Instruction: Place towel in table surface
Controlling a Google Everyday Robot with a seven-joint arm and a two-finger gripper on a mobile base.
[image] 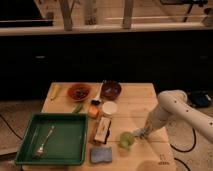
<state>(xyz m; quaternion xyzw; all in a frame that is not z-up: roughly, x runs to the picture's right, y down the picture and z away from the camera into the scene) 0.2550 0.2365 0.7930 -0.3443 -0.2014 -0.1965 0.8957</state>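
Note:
My gripper (pixel 142 131) is at the end of the white arm (pixel 170 106), low over the right front part of the pale wooden table surface (pixel 142 100). A small grey-blue towel (pixel 139 134) shows bunched right at the gripper's tip, at or just above the tabletop. I cannot tell whether it rests on the wood. The towel lies just right of the green cup (pixel 126 140).
A green tray (pixel 67 150) with a fork (pixel 43 142) fills the front left. A blue sponge (pixel 101 154) lies at the front edge. A white-brown box (pixel 103 129), a white lid (pixel 109 107), an orange-red bowl (pixel 79 91) and a dark red bowl (pixel 111 89) stand mid-table and behind.

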